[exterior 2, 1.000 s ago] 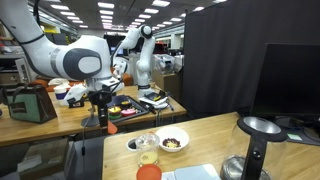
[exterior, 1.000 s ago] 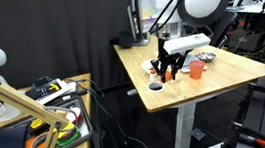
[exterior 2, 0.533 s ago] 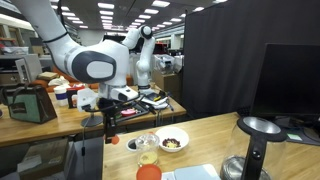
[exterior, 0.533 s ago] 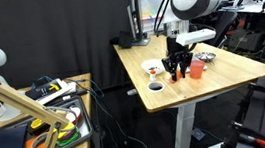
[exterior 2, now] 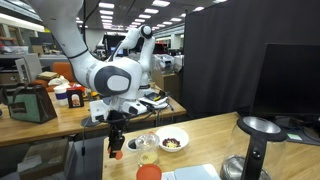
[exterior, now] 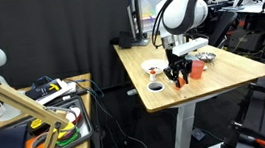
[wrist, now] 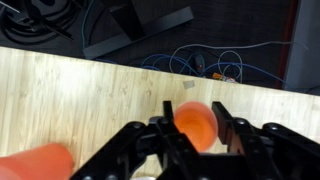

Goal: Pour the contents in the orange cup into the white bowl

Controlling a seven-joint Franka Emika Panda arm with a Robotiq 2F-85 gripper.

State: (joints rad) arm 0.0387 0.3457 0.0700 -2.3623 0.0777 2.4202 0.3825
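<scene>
Your jaws are clenched around the small orange cup (wrist: 197, 121), above the wooden tabletop (wrist: 90, 90), a redder cup (wrist: 35, 165) nearby.

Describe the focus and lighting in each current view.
Wrist view: the orange cup in the hand is close and soft-edged; the wooden table is evenly lit, the floor beyond dark. In an exterior view the black curtain swallows detail. In an exterior view ceiling lights glare and the near arm looks slightly soft.
</scene>
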